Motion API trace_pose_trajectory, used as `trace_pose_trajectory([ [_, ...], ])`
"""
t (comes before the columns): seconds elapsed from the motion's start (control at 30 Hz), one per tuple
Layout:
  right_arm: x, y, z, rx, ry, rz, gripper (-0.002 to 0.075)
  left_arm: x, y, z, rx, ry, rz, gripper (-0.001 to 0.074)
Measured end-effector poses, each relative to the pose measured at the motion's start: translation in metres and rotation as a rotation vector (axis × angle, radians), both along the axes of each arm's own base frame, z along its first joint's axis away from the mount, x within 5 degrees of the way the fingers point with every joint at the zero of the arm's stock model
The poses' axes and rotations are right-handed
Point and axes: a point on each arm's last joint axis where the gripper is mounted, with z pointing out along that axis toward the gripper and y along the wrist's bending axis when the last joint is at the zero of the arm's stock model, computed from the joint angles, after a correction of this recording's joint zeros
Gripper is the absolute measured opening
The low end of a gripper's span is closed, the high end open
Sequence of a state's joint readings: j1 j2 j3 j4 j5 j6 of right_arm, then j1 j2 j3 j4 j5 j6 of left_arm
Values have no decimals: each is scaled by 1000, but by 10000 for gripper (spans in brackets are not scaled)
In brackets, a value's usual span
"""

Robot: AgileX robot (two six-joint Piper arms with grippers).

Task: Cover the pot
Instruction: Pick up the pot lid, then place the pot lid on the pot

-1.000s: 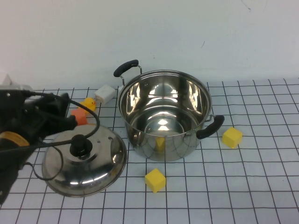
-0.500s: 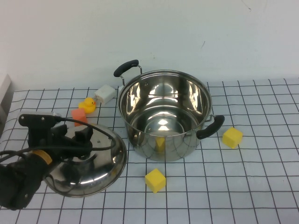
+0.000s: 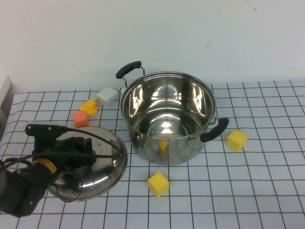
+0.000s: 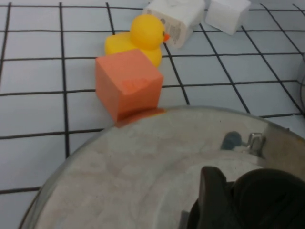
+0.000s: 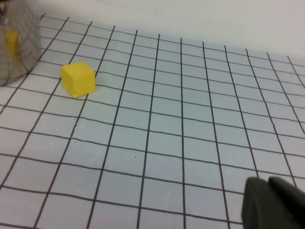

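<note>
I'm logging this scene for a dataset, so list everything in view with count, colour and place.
pot: one, shiny steel with black handles, table centre, uncovered.
lid: one, steel, flat on the table left of the pot.
yellow cubes: two, one in front of the pot, one to its right.
orange cube: one, behind the lid.
rubber duck: one, yellow, behind the orange cube.
white blocks: two, behind the duck.
table: one, white with black grid.
left tool: black, over the lid's knob.
right tool: black, above bare table right of the pot.

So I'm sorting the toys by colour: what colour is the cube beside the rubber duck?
Orange cube, clearest in the left wrist view, beside the yellow duck.
</note>
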State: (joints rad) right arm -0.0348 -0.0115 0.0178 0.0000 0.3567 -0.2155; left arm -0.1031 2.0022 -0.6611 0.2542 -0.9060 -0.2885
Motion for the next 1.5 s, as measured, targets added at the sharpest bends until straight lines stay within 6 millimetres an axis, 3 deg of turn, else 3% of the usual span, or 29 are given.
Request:
trace_pose_trajectory([
  [0.13, 0, 0, 0, 0, 0, 0, 9, 0, 2, 7, -11, 15, 31, 325],
  [0.23, 0, 0, 0, 0, 0, 0, 9, -2, 5, 24, -25, 22, 69, 325],
  [0.33, 0, 0, 0, 0, 0, 0, 9, -5, 9, 55, -49, -15, 127, 325],
  [0.53, 0, 0, 0, 0, 0, 0, 9, -7, 9, 142, -55, -94, 139, 325],
  [0.7, 0, 0, 0, 0, 0, 0, 9, 2, -21, 201, -63, -180, 28, 325],
  [0.8, 0, 0, 0, 0, 0, 0, 9, 13, -51, 217, -61, -195, -56, 325],
  [0.97, 0, 0, 0, 0, 0, 0, 9, 39, -104, 212, -4, -173, -180, 325],
  [1.13, 0, 0, 0, 0, 0, 0, 9, 67, -141, 187, 38, -115, -217, 324],
  [1.37, 0, 0, 0, 0, 0, 0, 9, 81, -173, 155, 58, -58, -259, 324],
  [1.5, 0, 0, 0, 0, 0, 0, 9, 80, -184, 150, 31, -57, -290, 324],
])
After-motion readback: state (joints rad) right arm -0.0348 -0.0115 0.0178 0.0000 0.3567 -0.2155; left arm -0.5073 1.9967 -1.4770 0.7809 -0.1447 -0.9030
